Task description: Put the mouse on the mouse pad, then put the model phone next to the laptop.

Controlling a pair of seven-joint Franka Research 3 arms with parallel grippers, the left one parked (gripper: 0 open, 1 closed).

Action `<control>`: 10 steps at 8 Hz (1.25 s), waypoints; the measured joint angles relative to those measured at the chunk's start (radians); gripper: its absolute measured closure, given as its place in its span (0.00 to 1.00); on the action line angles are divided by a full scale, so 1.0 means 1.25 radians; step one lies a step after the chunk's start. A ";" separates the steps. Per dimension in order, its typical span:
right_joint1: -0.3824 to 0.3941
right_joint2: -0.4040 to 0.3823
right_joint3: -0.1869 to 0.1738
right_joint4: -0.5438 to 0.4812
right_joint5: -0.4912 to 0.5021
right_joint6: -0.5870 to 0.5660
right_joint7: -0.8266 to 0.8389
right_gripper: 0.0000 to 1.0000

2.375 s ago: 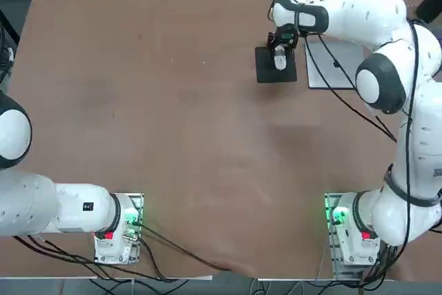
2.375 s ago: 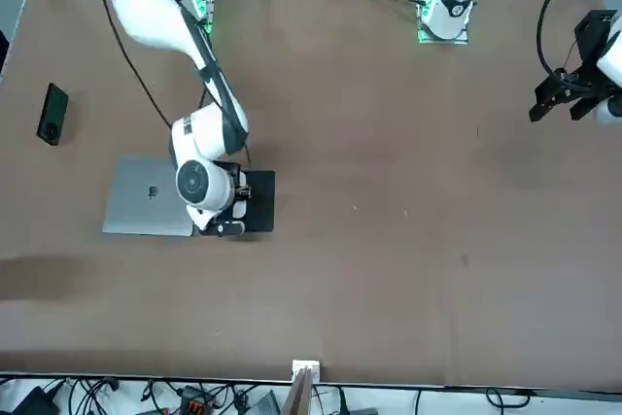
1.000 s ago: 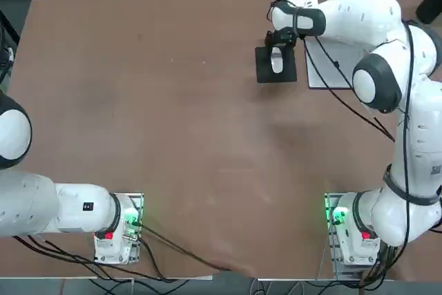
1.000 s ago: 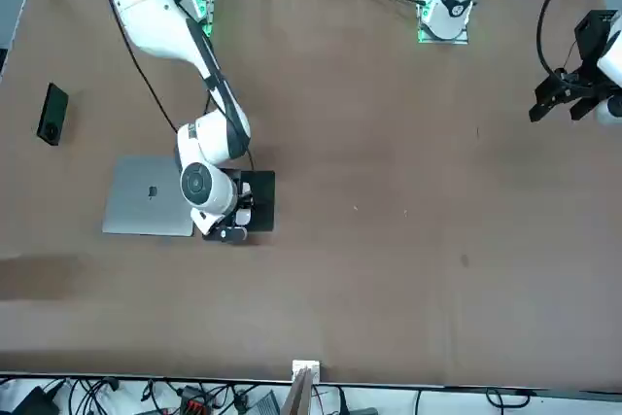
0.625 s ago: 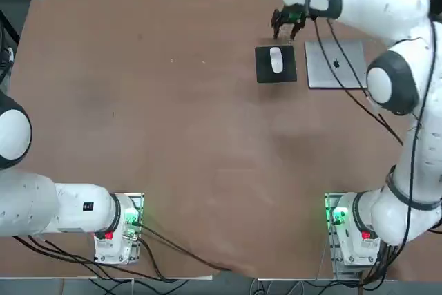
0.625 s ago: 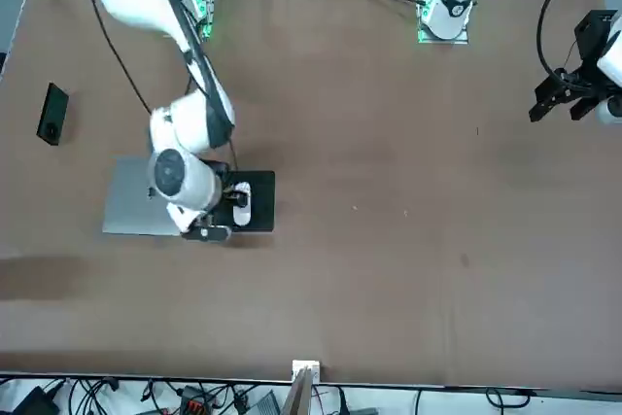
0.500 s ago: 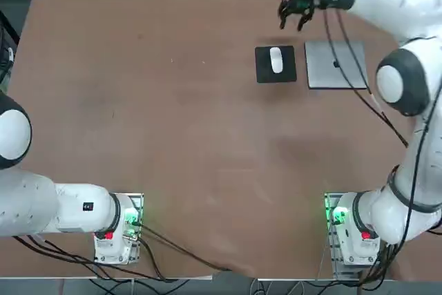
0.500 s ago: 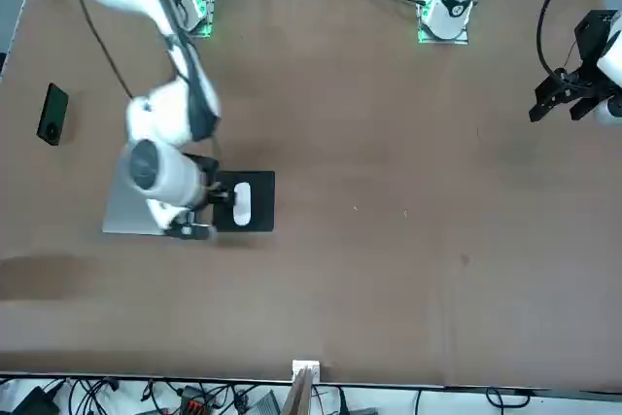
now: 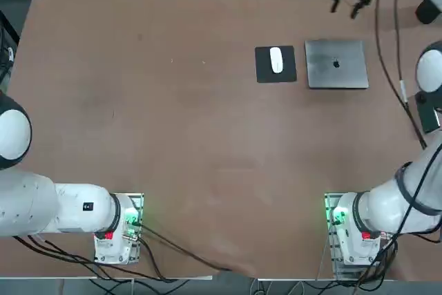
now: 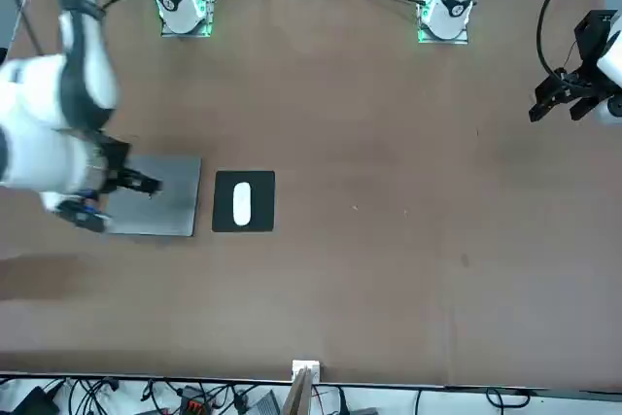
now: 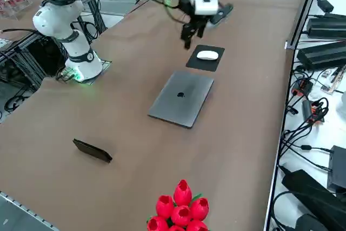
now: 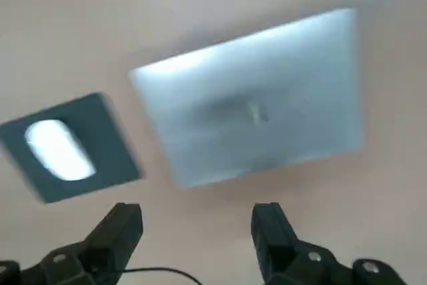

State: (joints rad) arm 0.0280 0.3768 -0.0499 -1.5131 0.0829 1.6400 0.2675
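Our claw [image 12: 193, 228] hangs wide open and empty above the laptop [image 9: 335, 64]. With the mouse [image 9: 276, 59] on the pad [image 9: 264, 72], the phone [image 11: 92, 150] is lying well apart.

Broad brown surface [image 9: 173, 136] under even light, black cables [image 11: 308, 128] and dark boxes [image 11: 324, 28] on the pale floor beside the surface's edge, red tulips [image 11: 180, 209] at its near corner, metal framing [image 11: 32, 52] behind
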 joint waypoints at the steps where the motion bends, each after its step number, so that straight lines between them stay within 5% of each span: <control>1: -0.053 -0.009 -0.001 0.000 -0.044 -0.029 -0.056 0.00; 3: -0.152 -0.019 -0.006 -0.001 -0.118 -0.058 -0.202 0.00; 6: -0.335 -0.012 -0.010 -0.043 -0.129 -0.054 -0.478 0.00; 10: -0.448 -0.080 -0.011 -0.262 -0.142 0.105 -0.559 0.00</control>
State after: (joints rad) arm -0.5313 0.2772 -0.0632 -1.8407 -0.0946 1.7716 -0.4317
